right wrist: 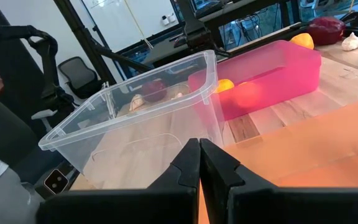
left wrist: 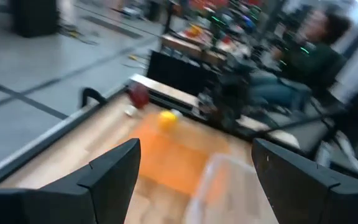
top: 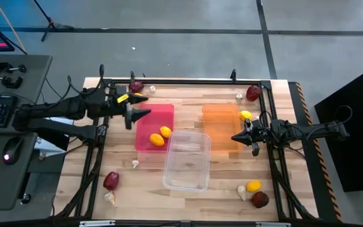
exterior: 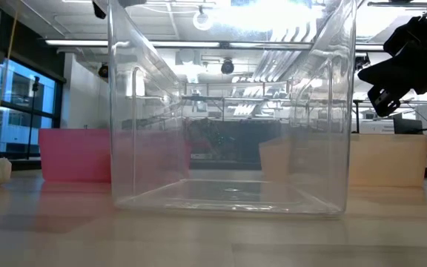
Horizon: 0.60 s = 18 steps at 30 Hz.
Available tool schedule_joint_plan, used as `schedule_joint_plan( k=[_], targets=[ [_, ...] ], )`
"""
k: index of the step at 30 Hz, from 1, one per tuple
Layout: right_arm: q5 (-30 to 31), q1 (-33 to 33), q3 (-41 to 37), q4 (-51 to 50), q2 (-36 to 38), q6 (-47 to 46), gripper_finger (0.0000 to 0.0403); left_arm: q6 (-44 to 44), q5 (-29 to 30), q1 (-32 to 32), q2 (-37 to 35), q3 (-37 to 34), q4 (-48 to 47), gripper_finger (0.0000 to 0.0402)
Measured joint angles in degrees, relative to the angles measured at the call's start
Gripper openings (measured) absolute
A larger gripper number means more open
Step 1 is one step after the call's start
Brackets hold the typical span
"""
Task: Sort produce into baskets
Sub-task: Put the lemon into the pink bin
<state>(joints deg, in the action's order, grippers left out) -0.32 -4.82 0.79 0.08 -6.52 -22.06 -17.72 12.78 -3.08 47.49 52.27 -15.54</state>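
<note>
The pink bin point(top: 154, 123) holds two lemons point(top: 161, 136). The orange bin point(top: 221, 126) and the clear bin point(top: 186, 161) hold nothing that I can see. My left gripper point(top: 138, 116) is open and empty above the pink bin's left edge; its fingers stand wide apart in the left wrist view point(left wrist: 194, 162). My right gripper point(top: 234, 137) is shut and empty over the orange bin's right part, and it points toward the clear bin point(right wrist: 135, 118). Loose beets, lemons and garlic bulbs lie on the table near its corners.
Far left lie a beet point(top: 136, 86), a garlic point(top: 152, 89) and a lemon point(right wrist: 302, 41). Far right lie a beet point(top: 253, 93), a garlic point(top: 239, 96) and a lemon point(top: 246, 115). Near left lie a beet point(top: 111, 181) and garlics point(top: 135, 164). Near right lie a lemon point(top: 253, 186) and a beet point(top: 259, 199).
</note>
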Motion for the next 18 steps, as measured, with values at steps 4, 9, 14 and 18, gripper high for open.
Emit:
schedule_joint_plan(
  k=[4,9,14,18],
  targets=[
    [0.0,0.0,0.0,0.0,0.0,0.0,0.0,-4.9,5.0,-1.6,4.0,0.0,8.4,0.0295],
    [0.0,0.0,0.0,0.0,0.0,0.0,0.0,-9.3,4.4,-4.3,9.9,0.0,20.1,0.0295],
    [4.9,0.1,0.0,3.1,0.0,-6.3,0.0,-14.4,4.2,-7.0,12.2,0.0,22.6,0.0295],
    [11.7,0.1,0.0,14.7,0.0,-27.1,0.0,-15.2,3.8,-10.4,10.8,0.0,22.8,0.0295]
  ],
)
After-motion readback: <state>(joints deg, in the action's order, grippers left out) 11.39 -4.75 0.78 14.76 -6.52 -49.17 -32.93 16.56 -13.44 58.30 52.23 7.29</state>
